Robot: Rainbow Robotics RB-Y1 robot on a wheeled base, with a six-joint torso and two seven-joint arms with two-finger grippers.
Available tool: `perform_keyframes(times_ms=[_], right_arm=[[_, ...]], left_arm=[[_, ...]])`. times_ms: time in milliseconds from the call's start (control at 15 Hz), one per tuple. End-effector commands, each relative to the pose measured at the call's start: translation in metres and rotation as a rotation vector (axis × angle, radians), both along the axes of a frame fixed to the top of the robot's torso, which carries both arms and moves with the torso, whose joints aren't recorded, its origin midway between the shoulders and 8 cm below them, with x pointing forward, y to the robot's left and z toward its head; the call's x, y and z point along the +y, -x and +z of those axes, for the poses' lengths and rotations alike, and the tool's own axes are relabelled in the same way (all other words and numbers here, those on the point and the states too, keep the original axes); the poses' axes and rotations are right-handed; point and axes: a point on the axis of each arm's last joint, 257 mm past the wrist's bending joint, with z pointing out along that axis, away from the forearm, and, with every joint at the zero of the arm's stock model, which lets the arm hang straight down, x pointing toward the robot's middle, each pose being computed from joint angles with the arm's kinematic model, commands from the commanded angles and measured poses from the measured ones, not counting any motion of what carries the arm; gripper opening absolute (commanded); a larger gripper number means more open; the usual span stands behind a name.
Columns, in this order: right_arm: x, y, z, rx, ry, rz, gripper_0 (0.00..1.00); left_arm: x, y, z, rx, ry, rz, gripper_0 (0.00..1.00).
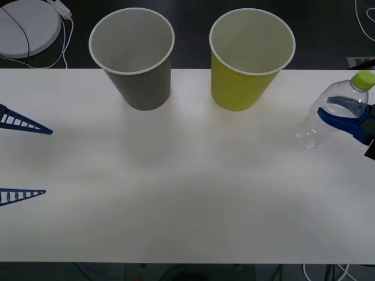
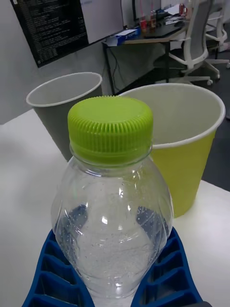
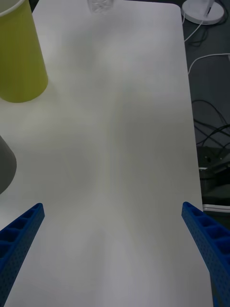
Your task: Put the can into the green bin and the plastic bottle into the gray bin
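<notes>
While left gripper jaws gape, right gripper clamps the clear, lime-capped, seemingly empty plastic bottle.

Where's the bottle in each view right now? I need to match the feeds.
Front view: bottle at the table's right edge, tilted, held by the right gripper.
Right wrist view: bottle close up, between the blue fingers.
Left wrist view: its base at the far edge.
Shared landmark: green bin.
</notes>
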Motion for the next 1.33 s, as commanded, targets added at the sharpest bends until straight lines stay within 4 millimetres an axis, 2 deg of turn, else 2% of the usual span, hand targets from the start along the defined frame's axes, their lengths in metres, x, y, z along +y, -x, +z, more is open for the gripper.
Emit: perform_keyframes(times_ms=[67, 333, 733, 1333], right_arm=[[0.011, 0.013, 0.019, -0.011, -0.009, 0.026, 0.0], [0.027, 0.024, 0.044, -0.032, -0.002, 0.07, 0.0], [0.06, 0.038, 0.078, 0.047, -0.015, 0.141, 0.0], [0.101, 0.033, 0.114, 0.116, 0.054, 0.154, 0.0]], left_arm=[[0.0, 0.0, 0.0, 0.0, 0.0, 0.0, 1.0], [0.0, 0.0, 0.0, 0.0, 0.0, 0.0, 1.0], [0.0, 0.0, 0.0, 0.0, 0.0, 0.0, 1.0], [0.0, 0.0, 0.0, 0.0, 0.0, 0.0, 1.0]])
